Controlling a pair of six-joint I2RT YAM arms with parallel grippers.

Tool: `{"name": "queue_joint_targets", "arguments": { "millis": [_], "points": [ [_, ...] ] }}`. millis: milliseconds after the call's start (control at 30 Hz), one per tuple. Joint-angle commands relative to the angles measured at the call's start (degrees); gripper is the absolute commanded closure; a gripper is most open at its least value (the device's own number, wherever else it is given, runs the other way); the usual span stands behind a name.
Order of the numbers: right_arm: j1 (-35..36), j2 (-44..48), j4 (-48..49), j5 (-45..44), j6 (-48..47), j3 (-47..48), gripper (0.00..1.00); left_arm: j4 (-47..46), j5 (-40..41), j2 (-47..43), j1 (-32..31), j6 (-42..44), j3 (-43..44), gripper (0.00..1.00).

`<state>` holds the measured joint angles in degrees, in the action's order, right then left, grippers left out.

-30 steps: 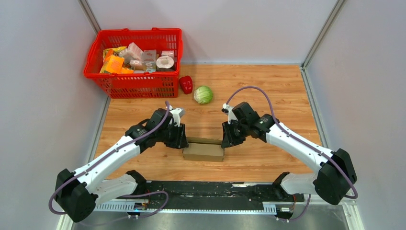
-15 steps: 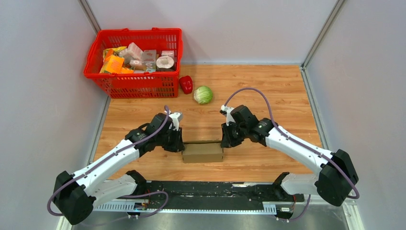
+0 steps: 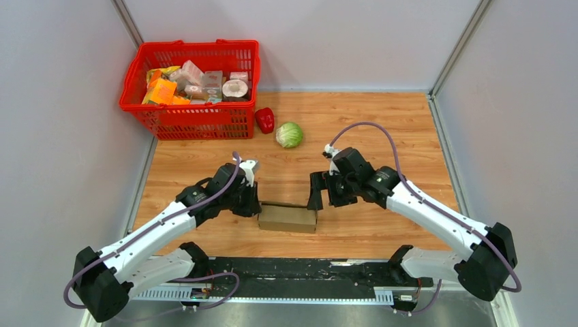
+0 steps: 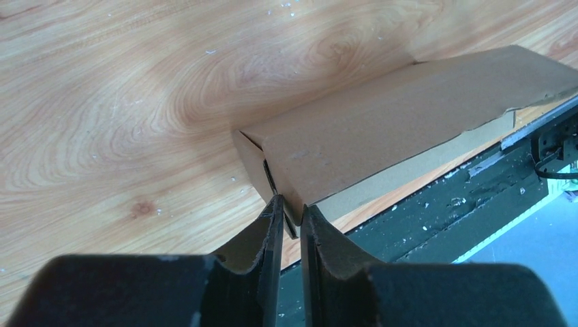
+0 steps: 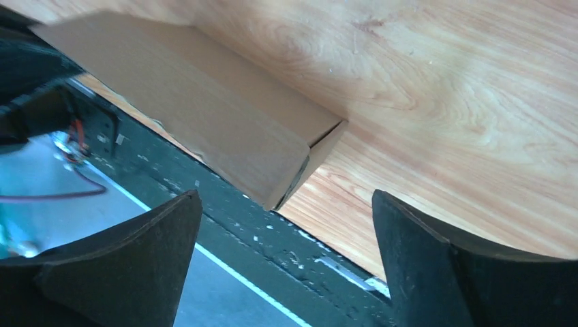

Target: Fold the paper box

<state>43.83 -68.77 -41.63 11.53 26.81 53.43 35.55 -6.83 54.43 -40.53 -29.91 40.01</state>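
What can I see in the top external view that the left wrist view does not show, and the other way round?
Only the top view: the red basket of packages, the red pepper, the cabbage and the open right gripper, apart from the paper box. Only the left wrist view: the left gripper pinching that box's end edge, seen close. Both: the paper box lying on the wooden table.

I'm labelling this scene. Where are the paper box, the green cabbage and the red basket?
paper box point(image 3: 288, 219): top external view, middle of its top face.
green cabbage point(image 3: 290, 134): top external view, centre of the head.
red basket point(image 3: 198, 122): top external view, its near mesh wall.
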Motion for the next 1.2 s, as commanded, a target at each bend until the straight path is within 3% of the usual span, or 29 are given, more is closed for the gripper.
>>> {"name": "queue_joint_targets", "arguments": {
  "millis": [0,100,300,600,1167],
  "points": [
    [-4.5,2.4,-3.6,-1.1,13.9,3.6,0.00,0.0,1.4,-1.8,-0.2,-0.9,-0.5,0.78],
    [-9.7,1.5,-2.2,8.5,26.6,1.9,0.00,-0.1,1.4,-1.9,-0.3,-1.1,-0.7,0.79],
    [-10.8,3.6,9.0,18.3,44.4,-4.3,0.00,-1.3,1.5,-1.9,-0.5,-1.7,-1.6,0.80],
    [-10.5,6.8,26.3,19.5,66.3,-18.4,0.00,-1.6,2.4,-3.6,-0.6,-2.9,-2.8,0.80],
    [-8.0,3.8,32.8,17.7,70.5,-21.7,0.05,-1.4,4.1,-5.0,-0.8,-5.1,-3.0,0.83]
  ]
}}
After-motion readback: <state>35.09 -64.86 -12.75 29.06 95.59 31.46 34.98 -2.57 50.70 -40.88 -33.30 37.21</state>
